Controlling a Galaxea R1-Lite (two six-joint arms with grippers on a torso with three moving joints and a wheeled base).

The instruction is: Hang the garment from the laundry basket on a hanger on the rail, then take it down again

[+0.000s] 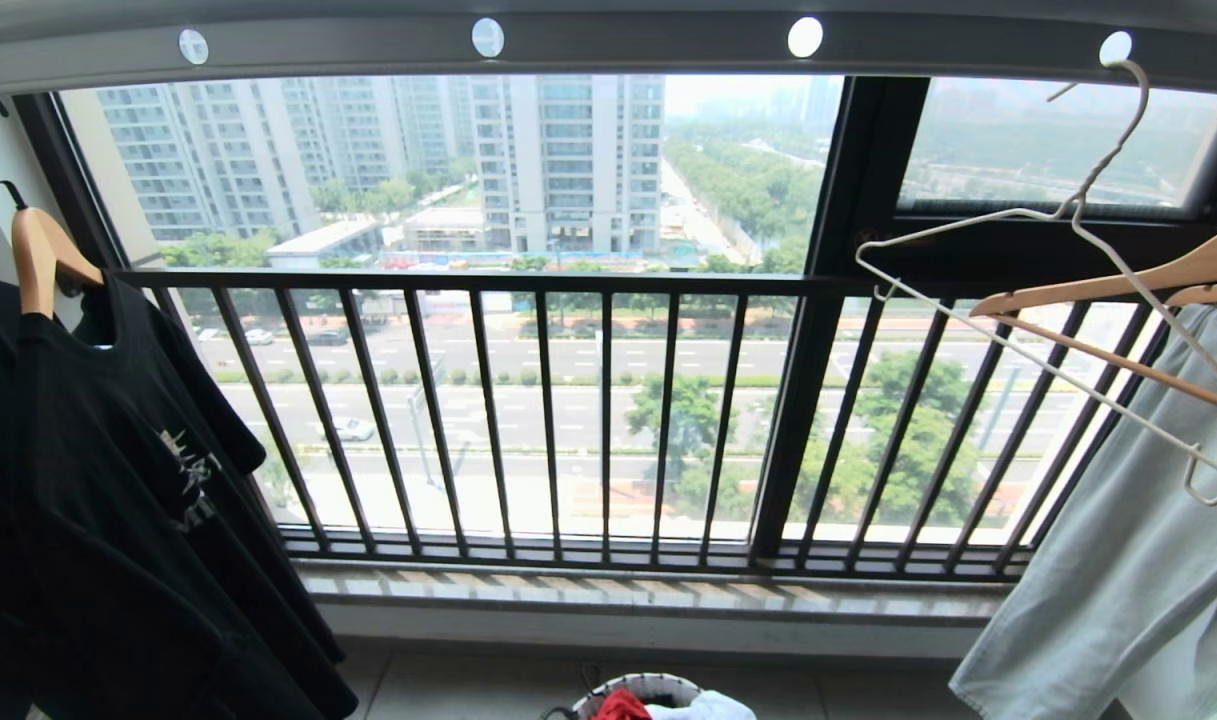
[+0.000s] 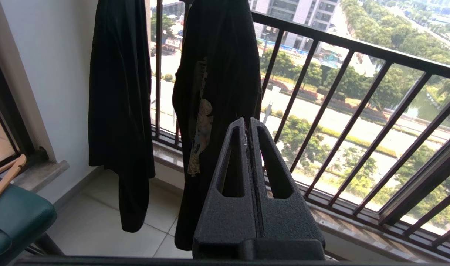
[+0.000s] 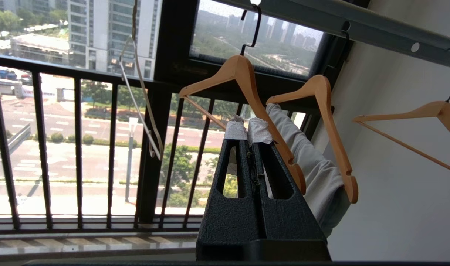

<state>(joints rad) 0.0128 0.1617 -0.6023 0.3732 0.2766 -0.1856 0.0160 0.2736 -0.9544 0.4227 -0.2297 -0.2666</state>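
Left gripper (image 2: 247, 123) clenched on nothing, fingers pressed flat together, raised before the black T-shirt (image 2: 217, 92) at the left end of the balcony. Right gripper (image 3: 248, 133) likewise clenched and empty, white-taped fingertips (image 3: 235, 130) meeting, held up near the wooden hangers (image 3: 247, 96) on the right. Neither arm visible from the head.

Laundry basket (image 1: 658, 686) on the floor at the near edge, centre, only its far rim showing. Inside: a fold of the red garment (image 1: 620, 706) on the left, a white cloth (image 1: 703, 708) beside it on the right, both heaped up to the rim.

Overhead, the grey rail (image 1: 608, 45) running left to right across the top, pierced by round holes. Thin pale hanger (image 1: 1068, 290) hooked into the rightmost visible hole, bare, tilted, its lower bar slanting down to the right across the wooden ones. Just beyond it, a pale grey garment (image 1: 1128, 560) draped from a wooden hanger on the right. Far left: black T-shirt on a wooden hanger, a second dark garment (image 2: 119, 111) nearer the white wall.

Pale floor tiles (image 2: 99, 218) below, a stone sill under the black barred window railing (image 1: 568, 420). Green padded seat (image 2: 14, 218) at the left corner with a wooden hanger lying on it. Towers, a wide road and trees beyond the glass.
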